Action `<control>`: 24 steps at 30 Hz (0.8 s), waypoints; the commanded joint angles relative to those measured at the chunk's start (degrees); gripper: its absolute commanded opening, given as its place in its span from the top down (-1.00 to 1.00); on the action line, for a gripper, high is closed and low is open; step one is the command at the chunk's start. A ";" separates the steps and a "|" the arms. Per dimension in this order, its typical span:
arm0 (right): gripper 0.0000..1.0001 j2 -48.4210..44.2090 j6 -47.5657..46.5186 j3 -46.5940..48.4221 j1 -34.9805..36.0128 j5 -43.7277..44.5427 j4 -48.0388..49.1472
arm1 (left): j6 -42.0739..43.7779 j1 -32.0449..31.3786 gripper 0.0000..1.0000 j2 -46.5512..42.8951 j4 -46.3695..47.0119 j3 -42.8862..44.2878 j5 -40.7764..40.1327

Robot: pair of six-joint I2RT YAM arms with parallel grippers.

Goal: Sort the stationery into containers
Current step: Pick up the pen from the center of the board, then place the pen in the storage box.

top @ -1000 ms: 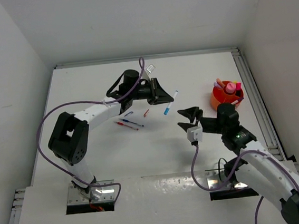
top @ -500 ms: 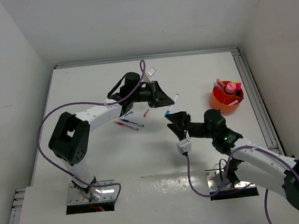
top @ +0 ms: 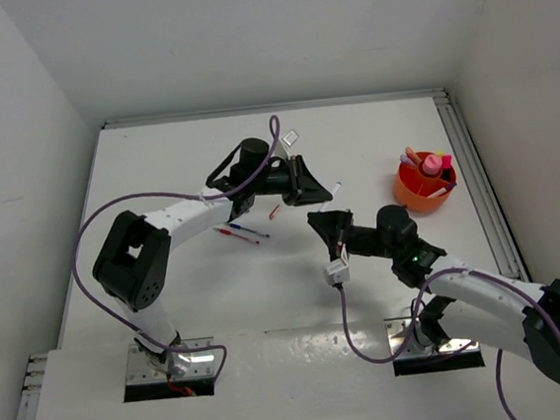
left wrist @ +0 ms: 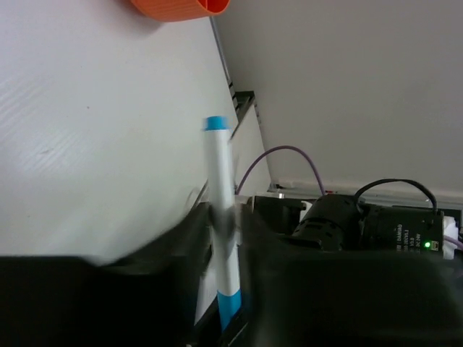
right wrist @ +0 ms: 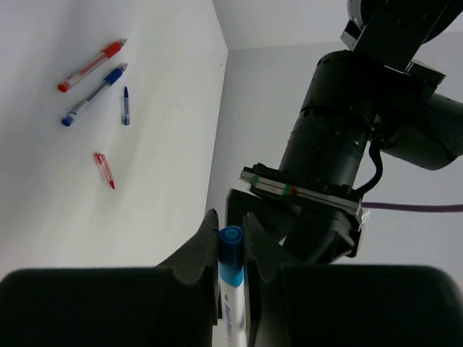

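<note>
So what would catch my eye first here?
The two arms meet mid-table, where the left gripper and right gripper both pinch one blue-capped white marker. Then the bright orange bowl, part filled, near the right edge, and loose pens left of centre.

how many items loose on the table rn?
4, clustered together: red pen, blue pen beside it, short blue piece, short red piece. The blue-capped marker is held in the air, not counted. Others may be hidden.
</note>
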 commanded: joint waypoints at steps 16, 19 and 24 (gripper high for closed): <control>1.00 -12.30 77.23 18.55 -9.27 32.74 -23.83 | 8.90 17.61 -1.00 -4.20 -4.36 3.38 -0.54; 1.00 -15.89 89.81 19.26 -16.48 33.88 -30.51 | 10.57 18.85 -1.00 -6.05 -3.05 1.02 -0.97; 1.00 -18.81 101.94 18.12 -27.64 35.38 -34.13 | 11.90 19.37 -1.00 -7.54 -2.78 -0.84 -1.24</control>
